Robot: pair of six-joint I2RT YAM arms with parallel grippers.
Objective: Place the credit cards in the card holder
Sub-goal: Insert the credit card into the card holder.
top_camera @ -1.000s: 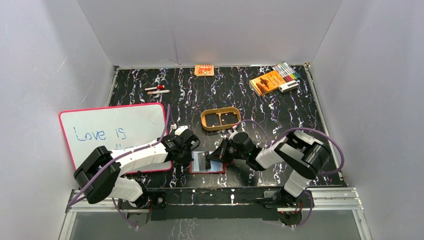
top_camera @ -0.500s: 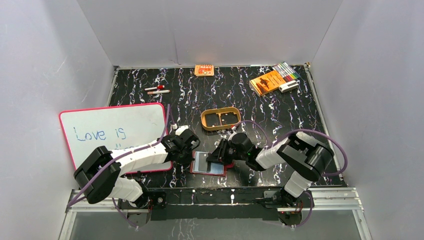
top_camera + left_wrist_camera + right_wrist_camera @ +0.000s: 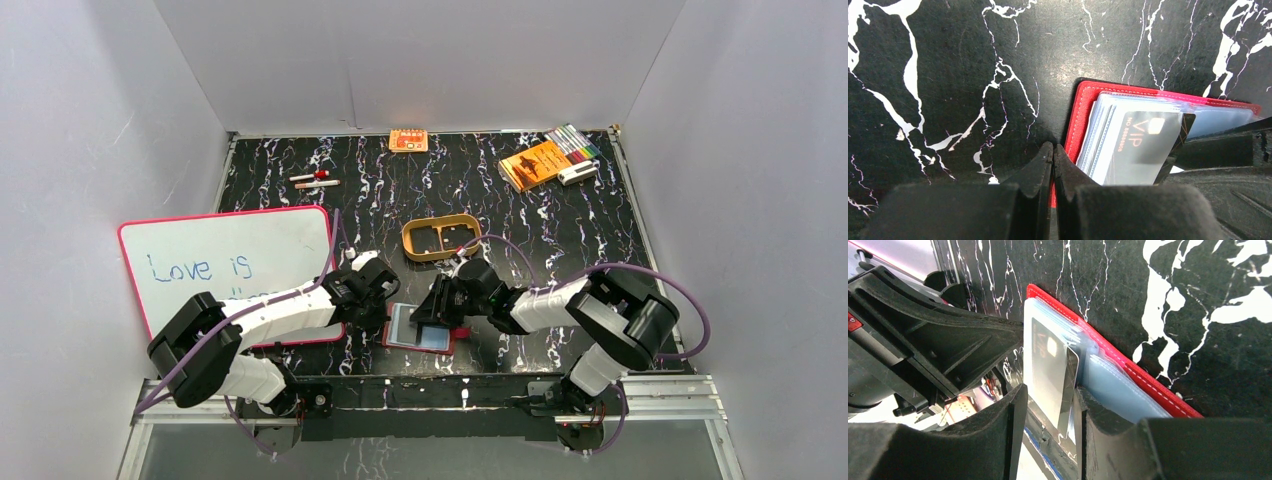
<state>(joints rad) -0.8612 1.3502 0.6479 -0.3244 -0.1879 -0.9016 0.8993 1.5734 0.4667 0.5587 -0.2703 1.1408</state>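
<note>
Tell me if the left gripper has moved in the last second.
No. The left gripper sits just as close to the whiteboard corner as before.

Glossy plastic credit cards [image 3: 1143,145], stitched red leather-like card holder [image 3: 1083,115], polished black marble-look table [image 3: 948,75].

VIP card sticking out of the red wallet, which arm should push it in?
Right, probably: the right gripper stands open around the VIP card; the left gripper is shut at the card holder's edge, seemingly steadying it.

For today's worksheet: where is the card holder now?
Top view: the card holder lies open front-centre, right of the whiteboard, in front of the tan tray.
</note>
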